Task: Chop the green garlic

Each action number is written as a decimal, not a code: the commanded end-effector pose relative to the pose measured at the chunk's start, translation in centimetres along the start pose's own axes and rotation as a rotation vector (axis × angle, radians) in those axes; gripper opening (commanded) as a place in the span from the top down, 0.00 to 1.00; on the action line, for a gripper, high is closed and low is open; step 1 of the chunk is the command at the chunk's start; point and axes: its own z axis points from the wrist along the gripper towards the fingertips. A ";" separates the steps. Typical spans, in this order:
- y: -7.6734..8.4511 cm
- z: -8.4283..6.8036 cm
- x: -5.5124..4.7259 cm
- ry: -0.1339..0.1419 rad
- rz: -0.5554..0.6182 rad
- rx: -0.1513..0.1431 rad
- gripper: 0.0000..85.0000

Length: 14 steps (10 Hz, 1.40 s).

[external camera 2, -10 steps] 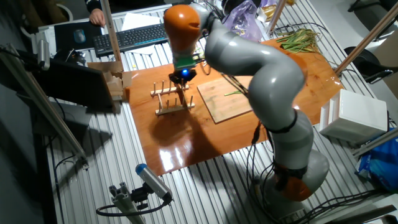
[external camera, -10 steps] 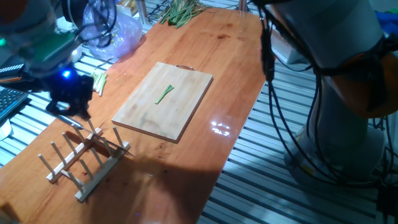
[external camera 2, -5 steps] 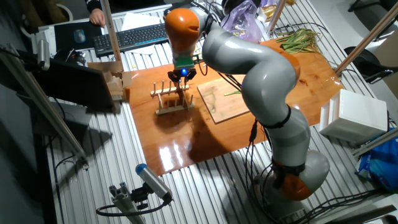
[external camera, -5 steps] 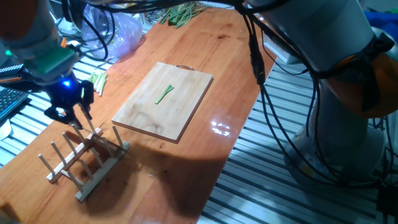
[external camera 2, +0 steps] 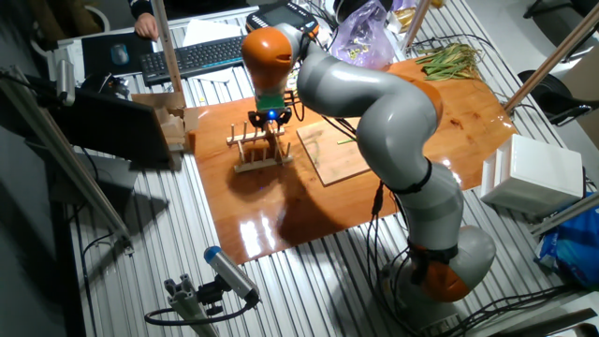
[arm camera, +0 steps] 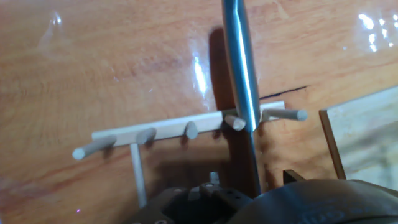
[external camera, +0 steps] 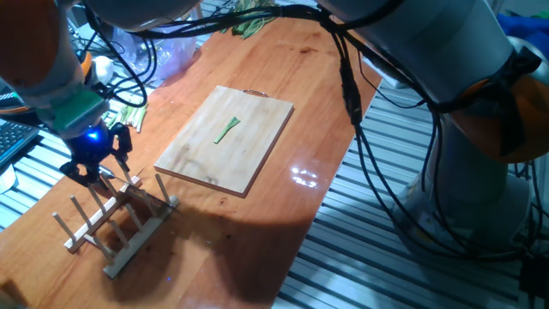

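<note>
While the arm reaches down over the peg rack [external camera: 116,219], its fingers [external camera: 97,165] open near a knife.

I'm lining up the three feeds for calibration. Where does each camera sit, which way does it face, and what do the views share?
One fixed view: above the table's end, looking down along it; cutting board with green garlic, gripper over the wooden rack, arm and cables overhead.
The other fixed view: high, from the arm base's side; the whole arm down to its base, above the rack.
Hand view: on the hand, looking down along a knife blade; gripper housing at the bottom edge.
Shared: rack and board in all three.
</note>
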 end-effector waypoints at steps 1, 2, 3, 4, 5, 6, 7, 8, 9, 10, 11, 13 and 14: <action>0.2 0.4 0.1 -0.009 0.008 0.003 0.40; 0.3 1.1 0.1 -0.032 0.001 0.031 0.40; 0.0 2.0 -0.1 -0.038 -0.008 0.025 0.40; -0.4 2.8 -0.3 -0.047 -0.016 0.016 0.40; -0.7 3.6 -0.3 -0.066 -0.032 0.025 0.40; -0.8 4.1 -0.3 -0.067 -0.062 0.040 0.40; -0.8 4.4 -0.4 -0.055 -0.087 0.041 0.40; -1.0 4.6 -0.3 -0.053 -0.106 0.037 0.60; -1.5 5.0 -0.1 -0.053 -0.120 0.022 0.60; -1.9 5.3 0.0 -0.053 -0.136 0.011 0.60; -2.1 5.5 0.2 -0.057 -0.142 0.006 0.60; -2.4 5.4 0.2 -0.063 -0.186 0.007 1.00; -2.4 5.0 0.2 -0.055 -0.203 0.005 1.00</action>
